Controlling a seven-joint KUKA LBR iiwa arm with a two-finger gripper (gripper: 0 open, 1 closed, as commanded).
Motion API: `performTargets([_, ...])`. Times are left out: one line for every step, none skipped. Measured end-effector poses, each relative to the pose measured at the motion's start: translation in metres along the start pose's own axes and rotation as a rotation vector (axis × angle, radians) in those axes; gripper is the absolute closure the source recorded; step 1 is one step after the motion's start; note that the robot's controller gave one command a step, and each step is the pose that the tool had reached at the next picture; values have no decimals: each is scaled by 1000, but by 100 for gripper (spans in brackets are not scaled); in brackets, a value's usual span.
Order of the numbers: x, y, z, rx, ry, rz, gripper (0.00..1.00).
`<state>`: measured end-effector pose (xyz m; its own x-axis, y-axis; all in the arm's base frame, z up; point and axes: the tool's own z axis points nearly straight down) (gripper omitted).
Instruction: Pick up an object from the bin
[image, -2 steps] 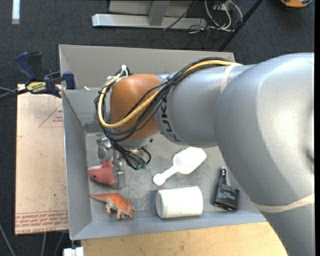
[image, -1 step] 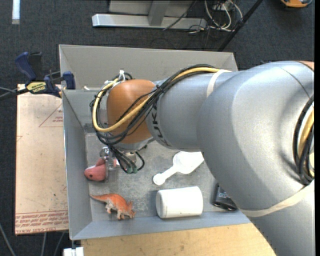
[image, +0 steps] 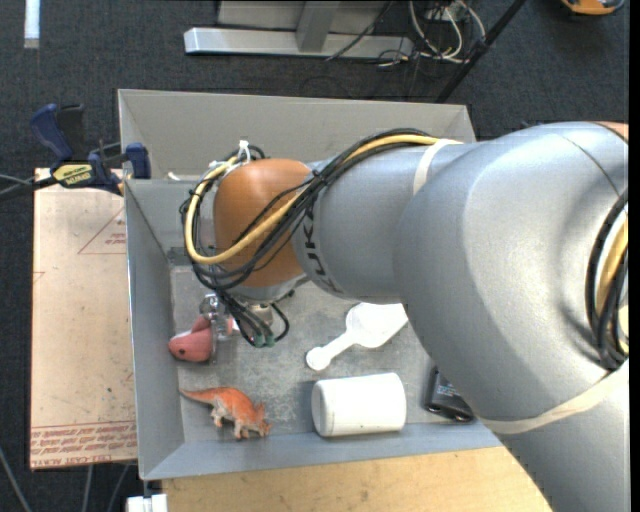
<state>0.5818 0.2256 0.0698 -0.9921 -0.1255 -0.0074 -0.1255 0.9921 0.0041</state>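
Gripper (image: 215, 322) seen low at pink toy (image: 190, 346), left of bin (image: 150, 300). Grip cannot be told. Toy not yet lifted.

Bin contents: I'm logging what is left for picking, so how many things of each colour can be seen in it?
White: 2, a scoop and a cylinder
Orange: 1, a toy dinosaur
Pink: 1, a lump
Black: 1, a partly hidden item
Total: 5 in sight
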Motion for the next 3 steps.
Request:
performTargets([1,0,-3,1,3,0,100])
performTargets([3,-1,-23,2,9,0,100])
performTargets([0,0,-43,0,2,1,100])
